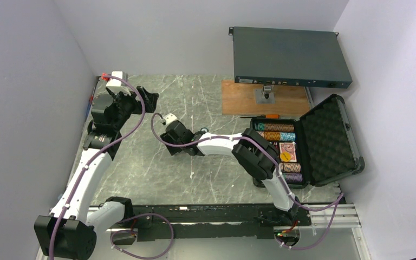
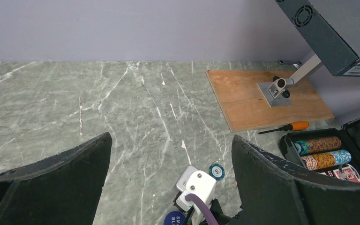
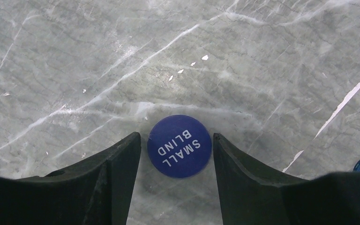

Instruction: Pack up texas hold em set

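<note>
Right pincer [image 3: 176, 137], jaws spread, straddles the blue small-blind button [image 3: 179, 146] lying flat on the worktop [image 3: 122, 56]; closing squarely on its edges, low against the surface, should stop it skidding. Its lettering shows in full from the right wrist, while the overhead view alone shows the whole open case [image 1: 327, 135] well right of the button, with chips [image 1: 276, 128] inside.

Count: one round blue button [image 3: 179, 146]; one round teal disc [image 2: 216, 171]; one round yellow button [image 1: 286, 156]; four striped chip rows [image 1: 275, 128].
</note>
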Robot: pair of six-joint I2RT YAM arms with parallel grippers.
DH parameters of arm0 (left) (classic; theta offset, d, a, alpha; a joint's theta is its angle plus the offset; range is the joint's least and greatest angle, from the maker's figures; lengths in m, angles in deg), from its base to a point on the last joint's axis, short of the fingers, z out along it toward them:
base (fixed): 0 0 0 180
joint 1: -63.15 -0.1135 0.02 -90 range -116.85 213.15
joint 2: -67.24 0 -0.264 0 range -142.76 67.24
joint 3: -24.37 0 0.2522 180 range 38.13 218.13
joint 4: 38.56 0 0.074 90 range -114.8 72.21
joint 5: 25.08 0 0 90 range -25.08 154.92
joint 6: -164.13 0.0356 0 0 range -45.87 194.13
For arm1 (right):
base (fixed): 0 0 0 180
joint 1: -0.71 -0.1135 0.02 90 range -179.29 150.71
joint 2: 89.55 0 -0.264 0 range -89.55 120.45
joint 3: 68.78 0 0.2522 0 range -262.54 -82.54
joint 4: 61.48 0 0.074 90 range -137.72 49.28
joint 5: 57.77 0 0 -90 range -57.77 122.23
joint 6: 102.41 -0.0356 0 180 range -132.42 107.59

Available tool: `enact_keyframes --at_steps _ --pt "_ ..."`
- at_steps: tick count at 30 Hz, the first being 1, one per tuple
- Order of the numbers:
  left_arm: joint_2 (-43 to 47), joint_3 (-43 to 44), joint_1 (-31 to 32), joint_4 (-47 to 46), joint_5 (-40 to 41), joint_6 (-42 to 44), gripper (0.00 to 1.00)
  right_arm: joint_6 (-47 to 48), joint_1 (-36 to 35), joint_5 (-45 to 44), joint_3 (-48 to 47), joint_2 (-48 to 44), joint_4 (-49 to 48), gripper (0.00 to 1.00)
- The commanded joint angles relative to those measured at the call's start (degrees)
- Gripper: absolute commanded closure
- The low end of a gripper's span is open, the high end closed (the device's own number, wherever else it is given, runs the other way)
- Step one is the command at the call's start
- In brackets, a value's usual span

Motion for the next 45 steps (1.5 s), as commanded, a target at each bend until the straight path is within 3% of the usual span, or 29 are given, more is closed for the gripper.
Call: enact_keyframes --at_steps 1,19,30,45 --pt "0.8 2.2 -0.3 -1.4 -0.6 -0.5 0.01 -0.6 -0.3 0.4 0.0 0.7 3.7 0.4" --pt "0.6 2.1 -0.5 -1.8 -1.2 -0.7 0.01 1.8 -0.3 -2.1 -2.5 3.1 10.7 0.4" --pt "0.6 2.1 -0.6 -1.8 -1.3 -0.8 0.01 0.7 -0.1 -0.5 -1.8 3.1 9.7 0.51" --pt "0.5 2.1 -0.7 -1.9 -1.4 -0.9 0.01 1.6 0.3 -9.6 5.5 -5.5 4.3 0.6"
